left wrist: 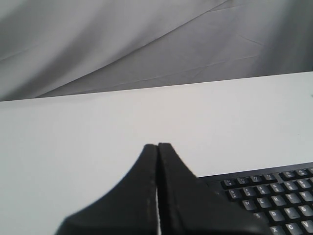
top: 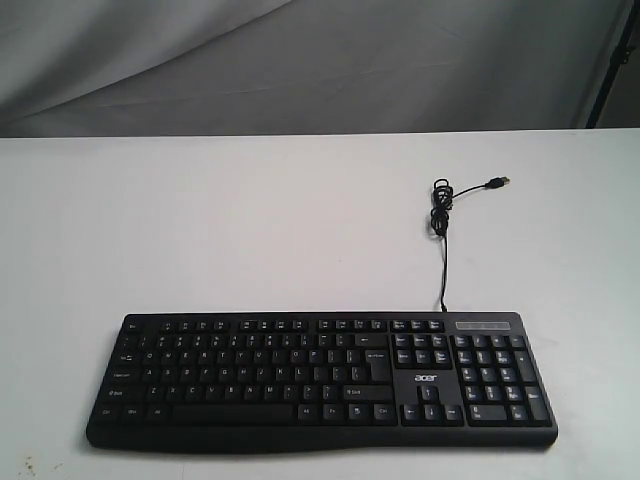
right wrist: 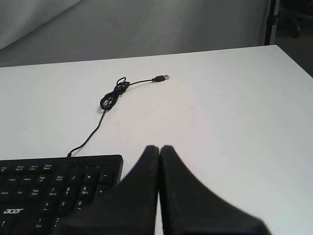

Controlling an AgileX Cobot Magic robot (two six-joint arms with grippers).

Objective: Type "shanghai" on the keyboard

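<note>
The black keyboard (top: 320,378) with white letters and an acer logo lies near the table's front edge in the exterior view. Its thin cable (top: 441,215) runs back to a loose USB plug. Neither arm shows in the exterior view. In the left wrist view my left gripper (left wrist: 157,146) is shut and empty, beside the keyboard's letter-key end (left wrist: 274,198). In the right wrist view my right gripper (right wrist: 160,148) is shut and empty, just off the number-pad end (right wrist: 58,188). Both hang off the keyboard's ends, touching no key.
The white table (top: 250,230) stretches behind the keyboard, with a grey cloth backdrop (top: 300,60) at its far edge. The coiled cable (right wrist: 111,95) and USB plug (right wrist: 160,78) lie on the table behind the number pad. A dark stand (top: 610,60) stands at the far right.
</note>
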